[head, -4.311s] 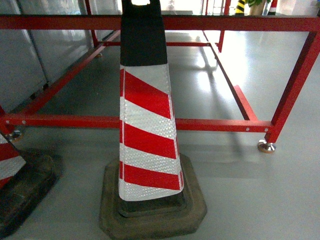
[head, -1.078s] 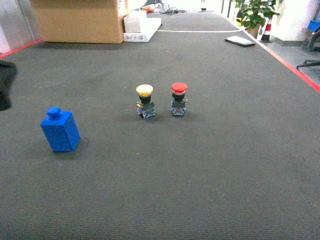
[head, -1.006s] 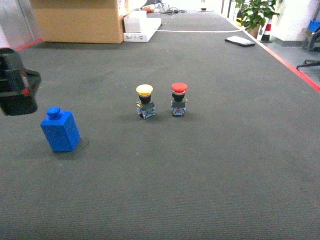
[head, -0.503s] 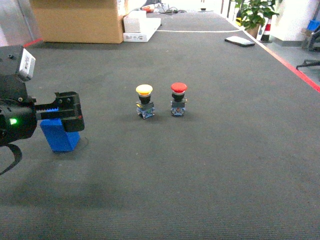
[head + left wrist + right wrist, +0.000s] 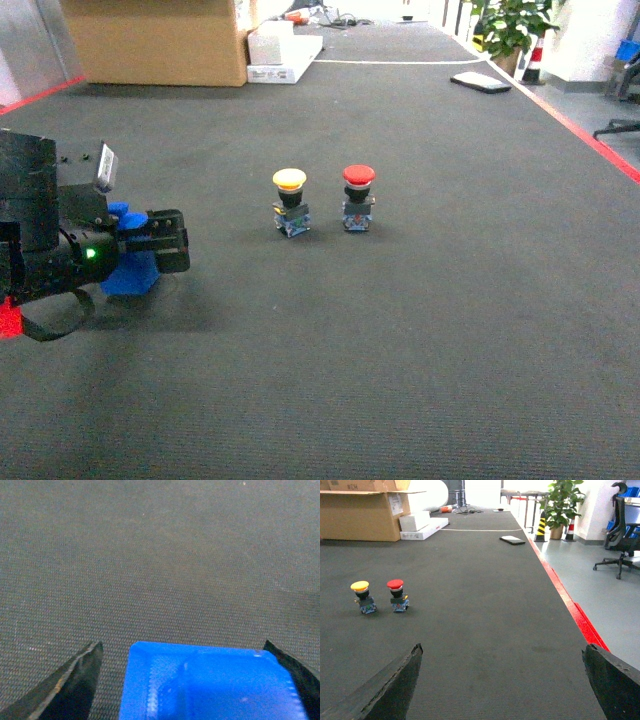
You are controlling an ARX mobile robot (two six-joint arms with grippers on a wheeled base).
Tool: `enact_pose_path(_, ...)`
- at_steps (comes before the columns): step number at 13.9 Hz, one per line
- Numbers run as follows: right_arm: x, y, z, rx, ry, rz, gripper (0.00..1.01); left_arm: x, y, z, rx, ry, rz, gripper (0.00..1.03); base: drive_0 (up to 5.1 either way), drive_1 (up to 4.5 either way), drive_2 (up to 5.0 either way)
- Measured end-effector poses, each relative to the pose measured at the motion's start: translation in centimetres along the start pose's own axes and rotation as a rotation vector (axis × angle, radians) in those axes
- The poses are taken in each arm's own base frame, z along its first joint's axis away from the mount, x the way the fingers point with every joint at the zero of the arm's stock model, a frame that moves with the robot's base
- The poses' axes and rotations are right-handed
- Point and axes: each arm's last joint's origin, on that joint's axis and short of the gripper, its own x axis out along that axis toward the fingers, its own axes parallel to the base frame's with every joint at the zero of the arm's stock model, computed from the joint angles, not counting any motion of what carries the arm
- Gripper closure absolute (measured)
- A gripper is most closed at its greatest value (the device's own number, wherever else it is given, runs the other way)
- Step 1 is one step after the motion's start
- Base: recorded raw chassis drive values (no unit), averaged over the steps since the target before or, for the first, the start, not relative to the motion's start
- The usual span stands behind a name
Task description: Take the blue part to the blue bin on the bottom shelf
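**Left Gripper Positioned Over Blue Part**

The left gripper (image 5: 165, 240) stood with jaws spread, the blue part (image 5: 212, 682) between them, apparently not yet clamped. The part, at the mat's (image 5: 420, 330) near left, appeared rigid, light and smooth-sided; flat opposing faces suited gripping. The right gripper (image 5: 502, 682) hung wide open, well apart.

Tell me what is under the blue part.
The blue part stands on the dark mat. The left gripper straddles it, jaws open, covering most of it; its underside is hidden.
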Motion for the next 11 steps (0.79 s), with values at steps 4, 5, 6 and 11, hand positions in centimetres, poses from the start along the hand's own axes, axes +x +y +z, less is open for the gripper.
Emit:
enact_pose_path(4,0.0,0.0,0.0,0.000,0.000,0.000,0.03,0.1,-0.2,0.0,0.035,-0.026,0.013,0.57,0.0,0.00,0.0)
enact_pose_path(5,0.0,0.0,0.0,0.000,0.000,0.000,0.03,0.0,-0.2,-0.1,0.043,-0.027,0.013,0.59,0.0,0.00,0.0)
enact_pose_path(6,0.0,0.0,0.0,0.000,0.000,0.000,0.03,-0.1,-0.2,-0.2,0.047,-0.029,0.014,0.59,0.0,0.00,0.0)
enact_pose_path(11,0.0,0.0,0.0,0.000,0.000,0.000,0.03,-4.4,-0.1,0.0,0.055,-0.073,0.041,0.59,0.0,0.00,0.0)
